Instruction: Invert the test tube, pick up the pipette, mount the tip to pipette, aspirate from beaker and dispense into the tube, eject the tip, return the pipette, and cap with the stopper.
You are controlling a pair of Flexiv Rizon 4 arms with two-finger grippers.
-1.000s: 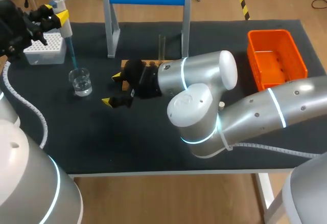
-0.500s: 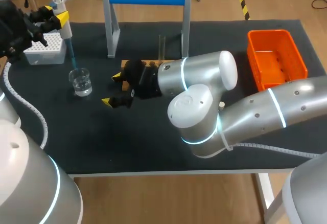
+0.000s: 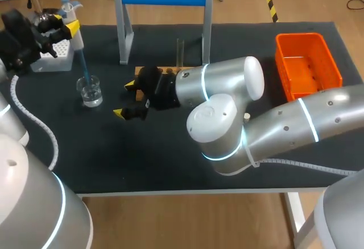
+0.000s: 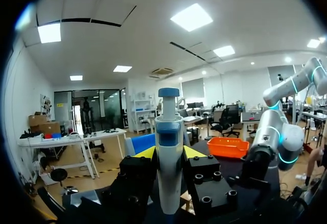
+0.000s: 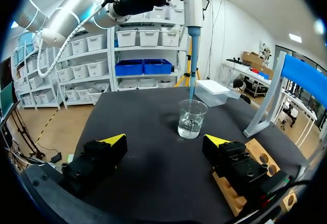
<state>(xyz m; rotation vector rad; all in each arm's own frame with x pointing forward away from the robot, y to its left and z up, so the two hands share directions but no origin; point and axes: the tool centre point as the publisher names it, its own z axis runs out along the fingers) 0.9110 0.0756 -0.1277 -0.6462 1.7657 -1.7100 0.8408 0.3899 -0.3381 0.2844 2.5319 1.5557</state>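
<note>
– Black matting covers the table (image 3: 170,158); what does the head view show on it?

– At the far left corner, the left gripper (image 3: 59,26) is clamped on the pipette (image 3: 72,23), held upright. Its blue tip (image 3: 84,68) reaches down into the mouth of the glass beaker (image 3: 90,91), which holds clear liquid. A white tip box (image 3: 52,54) sits just behind. The right gripper (image 3: 126,98) hovers beside the beaker, fingers spread with nothing between them. Behind it lies a wooden rack (image 3: 152,69) with the test tube (image 3: 180,51) upright in it. An orange basket (image 3: 307,62) stands at the far right.

– And the left wrist view?

– The pipette (image 4: 169,168) fills the middle, pinched from both sides by the left gripper (image 4: 169,152). The orange basket (image 4: 228,147) lies beyond.

– The right wrist view?

– The right gripper (image 5: 166,141) is wide open over bare matting. Ahead of it stands the beaker (image 5: 192,119). The blue tip (image 5: 192,65) ends at its rim, and I cannot tell whether it touches the liquid. The wooden rack (image 5: 254,157) lies under one finger.
</note>
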